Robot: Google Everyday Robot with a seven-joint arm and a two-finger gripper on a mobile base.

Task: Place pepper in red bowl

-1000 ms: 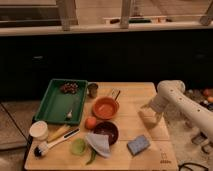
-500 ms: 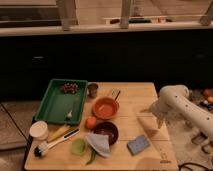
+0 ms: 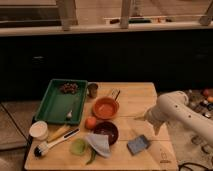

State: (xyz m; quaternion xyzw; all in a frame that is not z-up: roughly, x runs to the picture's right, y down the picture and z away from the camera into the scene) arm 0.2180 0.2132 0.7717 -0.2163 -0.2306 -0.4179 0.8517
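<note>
The pepper (image 3: 91,158) is a slim dark green pod near the table's front edge, mostly hidden under a crumpled white cloth (image 3: 99,143). The red bowl (image 3: 106,107) is orange-red and sits at the table's middle, behind a darker maroon bowl (image 3: 107,131). My gripper (image 3: 150,120) hangs from the white arm (image 3: 172,107) over the right side of the table, well right of both bowls and far from the pepper. It holds nothing that I can see.
A green tray (image 3: 55,102) lies at the left, with a metal cup (image 3: 92,90) beside it. An orange fruit (image 3: 90,122), a pale green disc (image 3: 77,146), a brush (image 3: 50,145), a white cup (image 3: 39,130) and a blue sponge (image 3: 138,144) are on the wooden table (image 3: 135,95).
The arm has drifted slightly to the right and higher over the table's right side. The objects on the table have not moved.
</note>
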